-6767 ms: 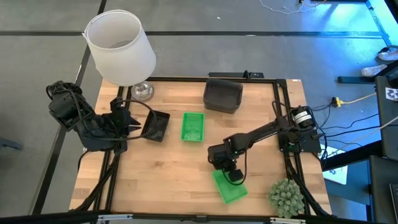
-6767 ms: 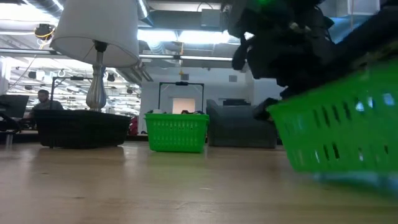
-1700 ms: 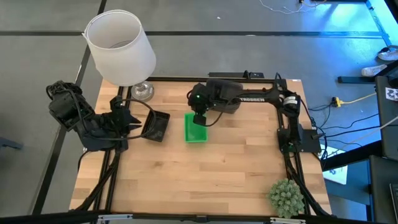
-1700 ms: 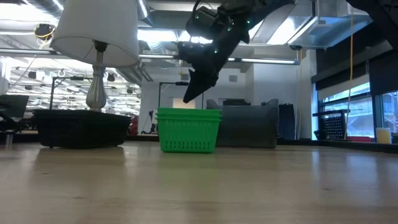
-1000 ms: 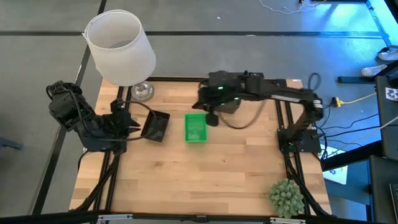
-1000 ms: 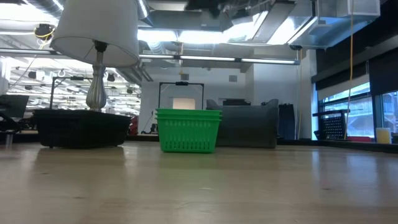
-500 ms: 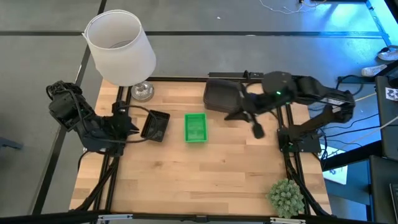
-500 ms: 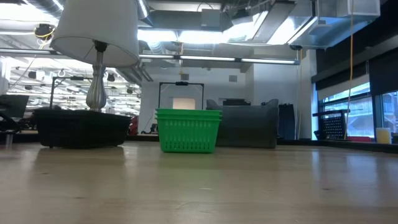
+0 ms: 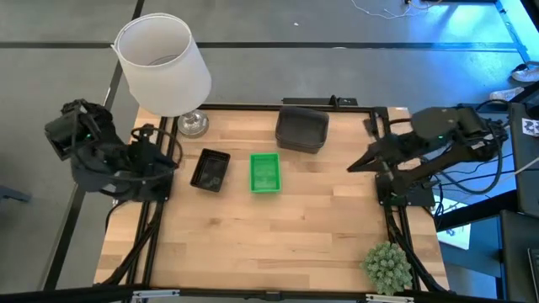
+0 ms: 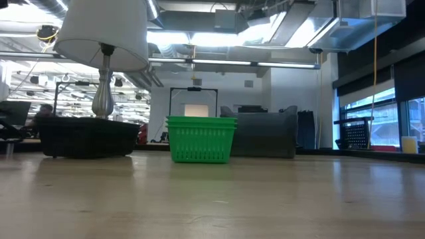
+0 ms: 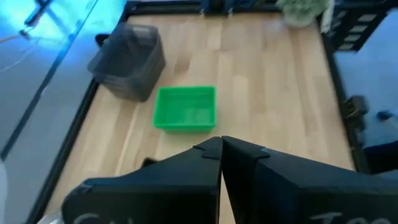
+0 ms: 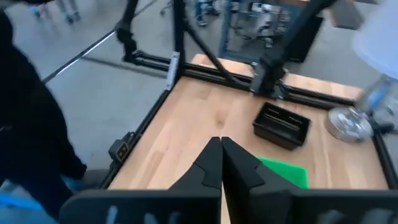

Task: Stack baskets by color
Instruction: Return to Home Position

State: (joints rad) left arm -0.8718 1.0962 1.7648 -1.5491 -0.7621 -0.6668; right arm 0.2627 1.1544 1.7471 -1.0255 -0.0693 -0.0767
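We see left claw (image 11: 221,144) and right claw (image 12: 221,144) pinched shut, empty; a low swing home could clip the grey basket (image 9: 301,129).

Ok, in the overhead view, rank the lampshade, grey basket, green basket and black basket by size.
Largest to smallest:
1. lampshade, though it stands nearer the camera
2. grey basket
3. green basket and black basket look about alike; I won't rank them

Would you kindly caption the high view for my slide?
Stacked green baskets between the black basket and grey basket; left gripper and right gripper wait at opposite sides.
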